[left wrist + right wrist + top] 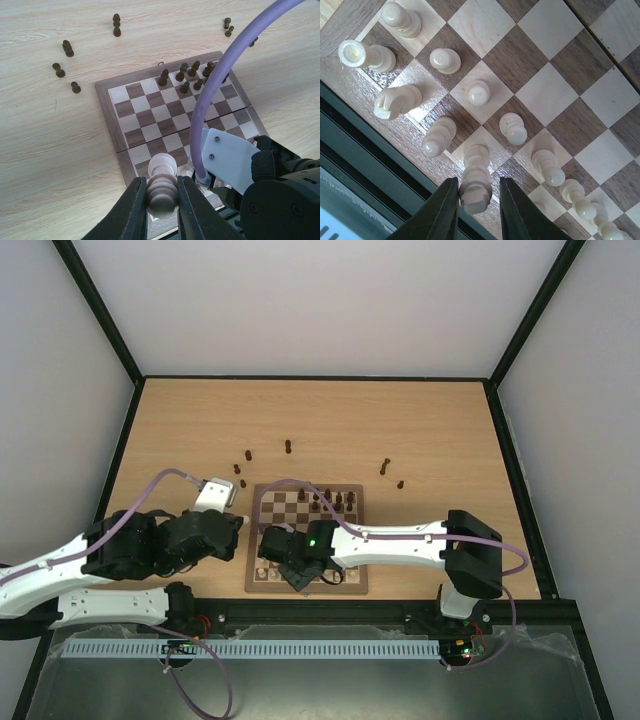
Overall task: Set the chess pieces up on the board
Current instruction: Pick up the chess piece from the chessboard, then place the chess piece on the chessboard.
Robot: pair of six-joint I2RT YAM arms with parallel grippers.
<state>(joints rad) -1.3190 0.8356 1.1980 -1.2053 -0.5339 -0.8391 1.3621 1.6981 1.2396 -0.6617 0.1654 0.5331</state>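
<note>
The board [290, 510] lies in front of both arms. Several dark brown chess pieces [185, 75] stand crowded on its far rows. More dark pieces [288, 446] are scattered on the tabletop beyond it. My left gripper [162, 200] is shut on a cream piece [162, 187] above the board's near left corner. At the near edge row, the fingers of my right gripper [477, 200] straddle a standing cream piece [476, 182], open, with a slim gap on each side.
Several cream pieces [477, 92] stand close together on the board's two near rows, and a cream knight [395, 100] stands at the edge. A purple cable [210, 100] loops over the board. A black rail [320, 610] runs just below the board's near edge.
</note>
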